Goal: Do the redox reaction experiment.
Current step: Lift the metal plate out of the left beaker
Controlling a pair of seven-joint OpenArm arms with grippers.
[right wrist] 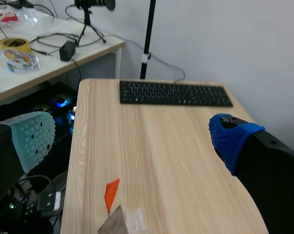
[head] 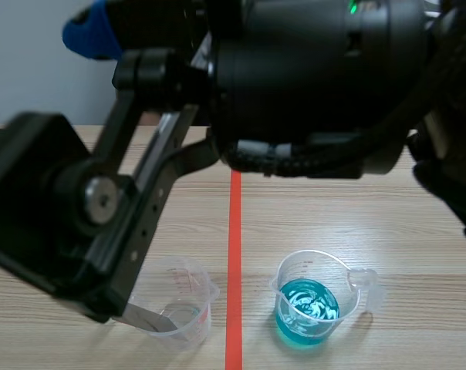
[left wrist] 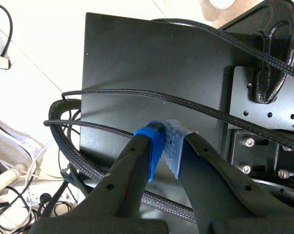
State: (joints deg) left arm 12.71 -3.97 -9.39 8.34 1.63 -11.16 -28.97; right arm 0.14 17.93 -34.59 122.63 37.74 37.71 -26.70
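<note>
1. Wooden table (head: pixel 333 216): carries both cups. A black keyboard (right wrist: pixel 175 92) lies at its far end.
2. Black robot arm (head: pixel 318 77): its bulk crosses the upper scene view, with a linkage reaching down to the low left. This bulk belongs to the right arm.
3. Right gripper (right wrist: pixel 132 141): fingers spread wide, with a pale green pad on one side and a blue pad on the other. Nothing is between them, and it is raised over the table.
4. Left gripper (left wrist: pixel 164 146): fingers pressed together, blue pad against pale pad, holding nothing. It faces a black plate (left wrist: pixel 137 63) crossed by braided cables.
5. Measuring cup of blue liquid (head: pixel 308 308): upright on the table just right of the orange-red tape line (head: pixel 234 254). Its handle is turned away from the line.
6. Clear measuring cup (head: pixel 188 308): upright just left of the line and apart from the blue one. The linkage partly hides it.
7. Grey strip (head: pixel 150 319): leans tilted inside the clear cup, its upper end over the rim. Its tip shows beneath the right gripper.
</note>
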